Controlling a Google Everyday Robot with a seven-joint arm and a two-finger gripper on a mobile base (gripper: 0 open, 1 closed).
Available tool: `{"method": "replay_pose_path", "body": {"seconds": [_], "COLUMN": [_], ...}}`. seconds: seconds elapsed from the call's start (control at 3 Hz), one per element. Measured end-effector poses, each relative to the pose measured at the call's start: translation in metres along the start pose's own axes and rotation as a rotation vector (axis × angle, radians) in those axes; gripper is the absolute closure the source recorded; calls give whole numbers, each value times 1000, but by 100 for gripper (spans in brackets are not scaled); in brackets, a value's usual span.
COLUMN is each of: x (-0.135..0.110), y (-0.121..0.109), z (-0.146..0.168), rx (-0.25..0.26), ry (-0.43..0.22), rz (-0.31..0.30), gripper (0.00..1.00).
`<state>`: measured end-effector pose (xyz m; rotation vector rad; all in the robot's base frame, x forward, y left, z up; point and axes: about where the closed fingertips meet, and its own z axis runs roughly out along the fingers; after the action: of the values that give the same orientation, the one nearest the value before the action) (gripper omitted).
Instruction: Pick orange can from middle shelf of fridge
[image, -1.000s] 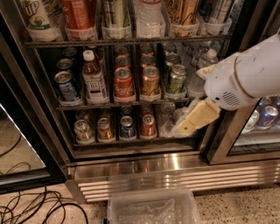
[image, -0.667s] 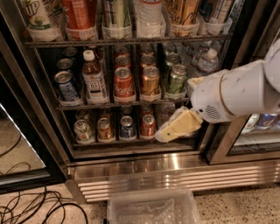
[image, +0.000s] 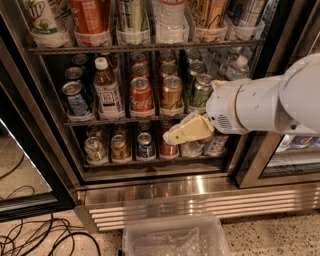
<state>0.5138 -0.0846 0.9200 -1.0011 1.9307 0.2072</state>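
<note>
Orange can (image: 171, 92): standing upright at the front of its lane on the middle shelf (image: 125, 120) of the fridge (image: 150, 187), sitting straight above my gripper's tip and going untouched.

Red Coca-Cola can (image: 141, 95): standing up and to the left of my gripper, just beside the orange can.

Green can (image: 201, 90): standing up and to the right, near my wrist.

Gripper (image: 172, 137): hanging in front of the lower shelf's cans, just under the middle shelf's edge. Its fingers are sitting apart.

Change: over the last second my gripper has been sliding leftward and rising a little, leaving the space below the green can's lane and arriving below the orange can's.

Reading: I am judging the sideways line-up as nearly finished, with raising to can height and reaching in remaining.
</note>
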Motion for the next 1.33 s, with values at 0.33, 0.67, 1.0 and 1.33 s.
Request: {"method": "replay_pose_path", "body": {"seconds": [0.33, 0.67, 1.0, 1.33], "x": [0, 5, 21, 27], "y": [0, -4, -5, -14], "z": [0, 13, 42, 66], "rx": [0, 32, 83, 154], "ry": [0, -36, -92, -144], "rz": [0, 49, 164, 238], "gripper": [0, 0, 0, 0]}}
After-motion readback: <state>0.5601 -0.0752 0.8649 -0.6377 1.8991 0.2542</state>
